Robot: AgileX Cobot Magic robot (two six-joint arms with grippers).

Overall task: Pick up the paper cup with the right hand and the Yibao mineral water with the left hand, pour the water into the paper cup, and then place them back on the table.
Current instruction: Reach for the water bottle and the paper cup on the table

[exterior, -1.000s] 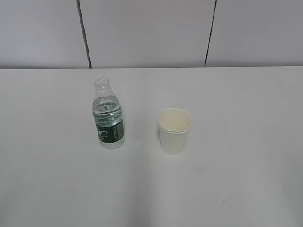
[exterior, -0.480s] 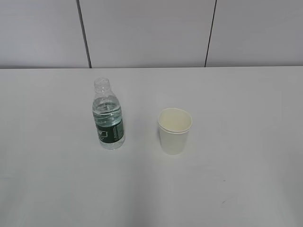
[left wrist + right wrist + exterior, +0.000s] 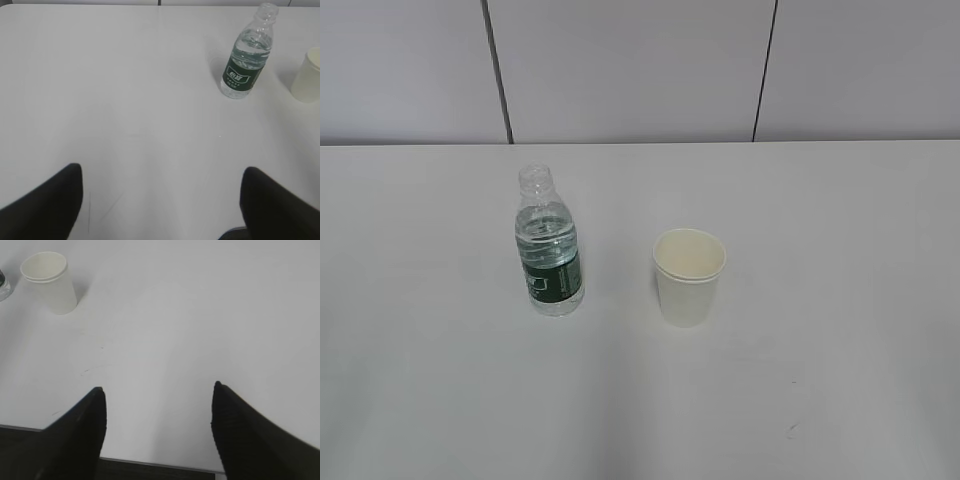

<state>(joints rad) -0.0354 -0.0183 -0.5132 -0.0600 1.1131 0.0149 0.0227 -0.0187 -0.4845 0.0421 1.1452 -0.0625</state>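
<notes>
Nothing has moved on the table (image 3: 840, 220). Yibao mineral water (image 3: 550, 250) stands upright left of the paper cup (image 3: 689, 277), apart. Left hand (image 3: 162, 172) and right hand (image 3: 157, 390) are spread wide, holding nothing.

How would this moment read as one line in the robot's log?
stage: pre-grasp | Yibao mineral water: upright, untouched | paper cup: upright, untouched | left hand: open | right hand: open
</notes>
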